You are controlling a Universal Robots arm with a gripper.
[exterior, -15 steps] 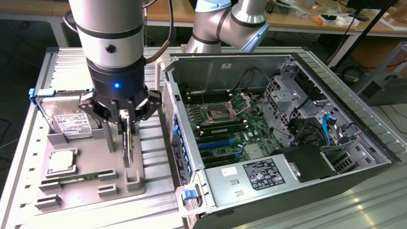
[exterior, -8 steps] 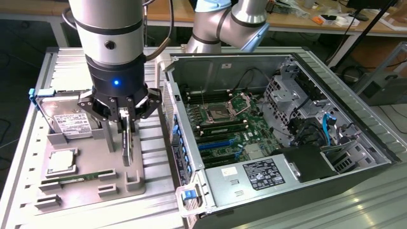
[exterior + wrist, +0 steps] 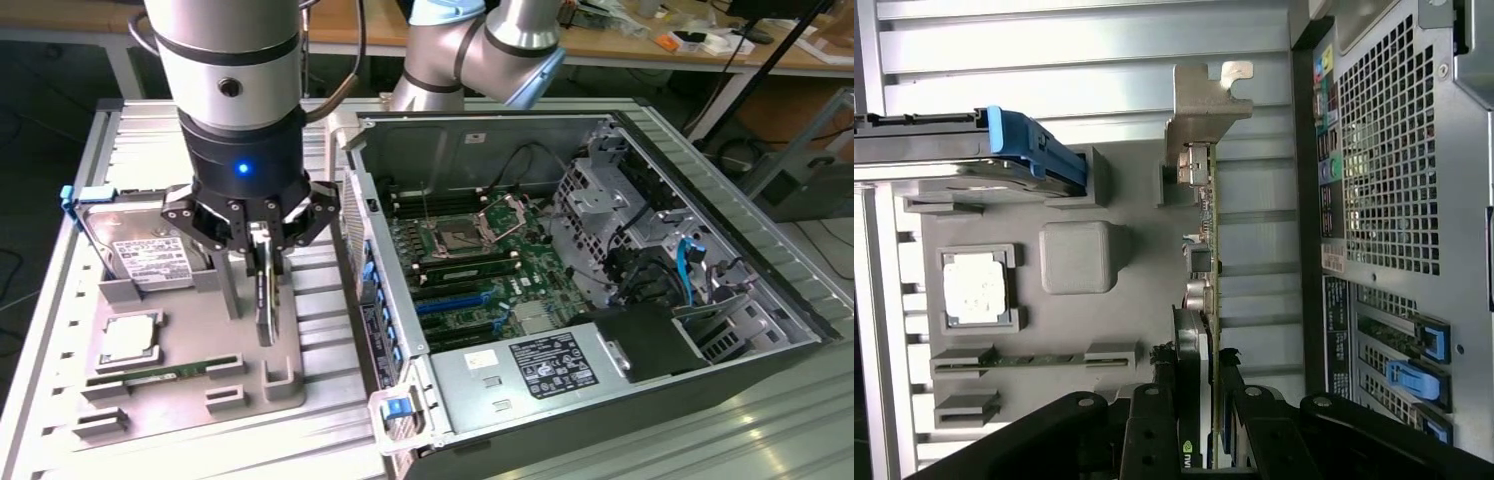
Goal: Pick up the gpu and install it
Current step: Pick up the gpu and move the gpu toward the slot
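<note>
The gpu (image 3: 267, 305) is a slim dark card standing on edge over the grey parts tray (image 3: 200, 400), at the exterior view's left. My gripper (image 3: 263, 252) comes down from above and is shut on the card's upper edge. In the wrist view the gpu (image 3: 1201, 260) runs away from my gripper (image 3: 1199, 425), with one black finger on each face. Its silvery bracket (image 3: 1199, 115) is at the far end. I cannot tell whether the card's lower edge still touches the tray.
The open computer case (image 3: 481, 135) lies at the exterior view's right of the tray, with blue slots (image 3: 461, 300) on its motherboard. Its perforated rear panel (image 3: 1394, 150) is beside the card. On the tray are a hard drive (image 3: 134, 250), a processor (image 3: 127, 340) and a memory stick (image 3: 160, 372).
</note>
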